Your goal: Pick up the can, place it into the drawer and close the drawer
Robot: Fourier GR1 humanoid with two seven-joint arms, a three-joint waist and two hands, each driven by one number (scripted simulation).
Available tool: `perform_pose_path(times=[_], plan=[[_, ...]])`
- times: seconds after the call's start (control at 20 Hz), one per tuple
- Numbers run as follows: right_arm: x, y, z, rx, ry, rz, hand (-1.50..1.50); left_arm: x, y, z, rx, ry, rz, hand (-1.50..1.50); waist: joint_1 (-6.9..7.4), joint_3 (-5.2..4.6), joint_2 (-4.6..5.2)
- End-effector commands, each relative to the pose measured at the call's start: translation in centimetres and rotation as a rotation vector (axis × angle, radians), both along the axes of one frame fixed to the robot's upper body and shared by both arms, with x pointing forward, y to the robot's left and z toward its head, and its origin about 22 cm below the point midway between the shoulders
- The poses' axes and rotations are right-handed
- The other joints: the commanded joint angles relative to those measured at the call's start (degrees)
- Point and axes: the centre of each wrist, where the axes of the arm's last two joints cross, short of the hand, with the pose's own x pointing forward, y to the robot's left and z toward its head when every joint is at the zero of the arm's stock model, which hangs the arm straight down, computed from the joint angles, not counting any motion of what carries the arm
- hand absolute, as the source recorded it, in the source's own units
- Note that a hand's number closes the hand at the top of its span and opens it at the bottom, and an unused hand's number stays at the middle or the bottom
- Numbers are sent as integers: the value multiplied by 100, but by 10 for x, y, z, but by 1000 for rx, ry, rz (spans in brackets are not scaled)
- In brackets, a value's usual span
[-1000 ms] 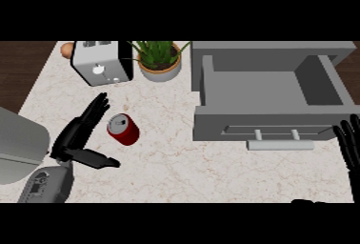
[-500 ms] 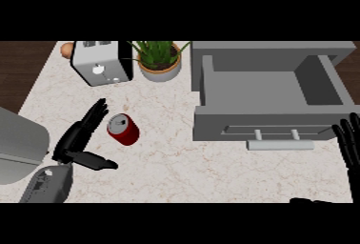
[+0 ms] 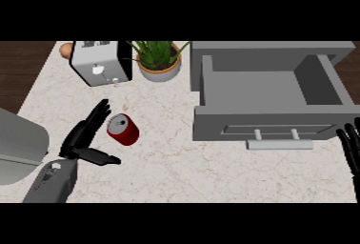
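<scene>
A red can with a silver top stands upright on the marble counter, left of centre. My left hand is open just left of it, fingers stretched up along the can's side and thumb pointing right below it; whether the fingers touch the can I cannot tell. The grey drawer stands pulled open at the right, its inside bare and its bar handle facing me. My right hand rests open at the right edge, fingers up, beside the drawer's front.
A silver toaster and a potted green plant stand at the back of the counter. A grey rounded appliance sits at the left edge by my left forearm. An orange object peeks out behind the toaster.
My left hand has shifted slightly right and up, closer to the can's left side. The can and the drawer have stayed where they were; my right hand has moved slightly right and down.
</scene>
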Motion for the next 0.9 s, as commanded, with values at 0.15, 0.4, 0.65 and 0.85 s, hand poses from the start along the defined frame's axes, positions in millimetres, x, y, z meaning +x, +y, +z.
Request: perform_pose_path(times=[0.15, 0.4, 0.65, 0.85], plan=[[1, -1, -14, 31, -7, -1, -150, -7, -3, -12, -14, 4, 3, -150, 21, 3, -6], [-16, -12, -8, 16, -7, 1, -150, 0, 1, -17, -4, 19, 3, -150, -3, 2, -2], [5, 0, 13, 18, -11, 4, -150, 6, -3, -23, -13, 11, -2, -150, -5, -1, 7], [-14, 0, -7, 40, -6, 11, -150, 25, -24, -12, -29, 6, -20, -150, -18, 2, 1]])
